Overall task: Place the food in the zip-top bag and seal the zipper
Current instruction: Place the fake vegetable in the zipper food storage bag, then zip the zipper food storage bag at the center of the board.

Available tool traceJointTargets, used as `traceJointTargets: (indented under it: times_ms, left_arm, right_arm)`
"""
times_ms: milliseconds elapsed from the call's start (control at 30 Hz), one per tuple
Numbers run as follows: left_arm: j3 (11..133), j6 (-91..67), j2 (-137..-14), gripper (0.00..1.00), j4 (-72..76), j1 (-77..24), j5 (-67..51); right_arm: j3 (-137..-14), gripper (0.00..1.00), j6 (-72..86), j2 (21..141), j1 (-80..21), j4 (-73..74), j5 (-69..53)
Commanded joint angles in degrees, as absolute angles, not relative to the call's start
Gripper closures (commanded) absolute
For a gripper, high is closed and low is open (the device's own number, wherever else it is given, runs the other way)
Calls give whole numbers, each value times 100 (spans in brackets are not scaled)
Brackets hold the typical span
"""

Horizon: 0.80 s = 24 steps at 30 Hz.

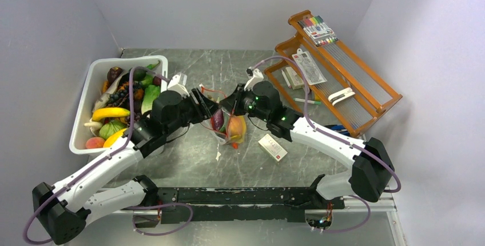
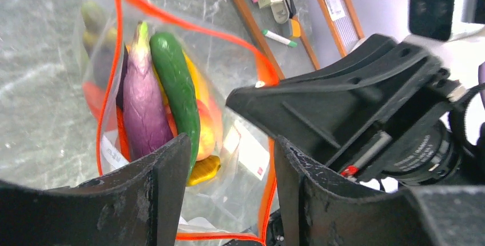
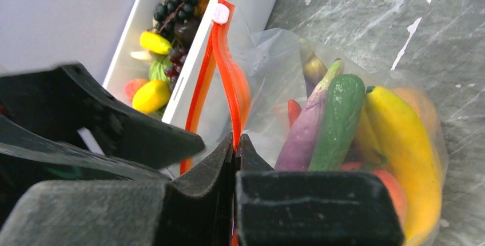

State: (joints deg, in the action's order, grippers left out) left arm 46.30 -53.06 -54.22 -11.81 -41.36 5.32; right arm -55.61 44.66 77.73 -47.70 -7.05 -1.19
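Observation:
The clear zip-top bag (image 1: 230, 129) lies at the table's middle between both grippers. It holds food: a purple eggplant (image 2: 143, 106), a long green vegetable (image 2: 178, 88), a yellow banana (image 3: 400, 137) and a peach. Its red-orange zipper (image 2: 260, 66) gapes open in the left wrist view. My right gripper (image 3: 235, 143) is shut on the zipper strip (image 3: 229, 74), whose white slider tab (image 3: 220, 12) sits at the far end. My left gripper (image 2: 231, 194) is open, with its jaws on either side of the bag's mouth corner. Both grippers (image 1: 209, 108) (image 1: 230, 104) meet above the bag.
A white tub (image 1: 82, 121) with more toy food, banana (image 1: 110, 112) and grapes stands at the left. A wooden rack (image 1: 366, 94) with a markers pack (image 1: 318, 30) stands at the back right. A small white-and-red box (image 1: 273, 147) lies right of the bag.

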Motion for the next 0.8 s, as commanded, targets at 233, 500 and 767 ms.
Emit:
traceJointTargets:
  times_ms: [233,500,767]
  left_arm:
    - [5240,-1608,-4649,48,-1538,-4177,1007]
    - [5133,663,-3804,50,-1896,-4184,-449]
    - [4971,868,-3157,47,-1955,-4183,-291]
  right_arm:
    - [-6072,100,2543,7484,-4690,-166,-1118]
    - [-6678,100,2172,7540,-4478,687,-2894]
    - [-6677,100,2611,7639,-4233,698,-3537]
